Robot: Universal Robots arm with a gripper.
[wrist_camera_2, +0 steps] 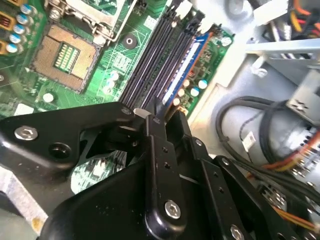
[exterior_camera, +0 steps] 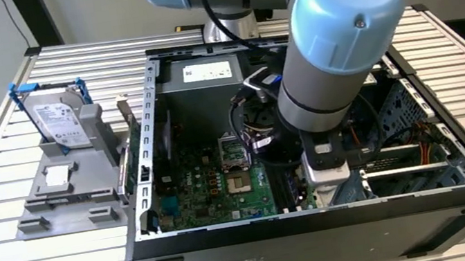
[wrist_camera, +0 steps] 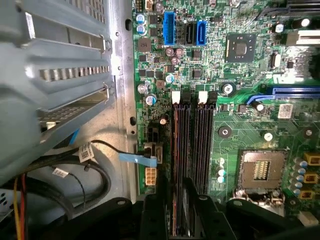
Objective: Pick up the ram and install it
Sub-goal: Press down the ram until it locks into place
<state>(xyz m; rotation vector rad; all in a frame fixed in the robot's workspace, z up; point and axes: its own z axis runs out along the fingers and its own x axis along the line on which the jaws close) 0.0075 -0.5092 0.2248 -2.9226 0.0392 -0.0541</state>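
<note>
Fingers around ram, edge-down, long axis parallel to slots, directly above outermost slot.

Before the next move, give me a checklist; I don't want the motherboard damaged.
1. The gripper is over the memory slots: ok.
2. Hold on the ram, and its line-up with a slot: hold, cannot tell; lined up with the outermost slot.
3. The white slot latches are open: cannot tell.
4. The cables lie off the slots: ok.
5. The hard drive stands outside the case, out of the way: ok.
</note>
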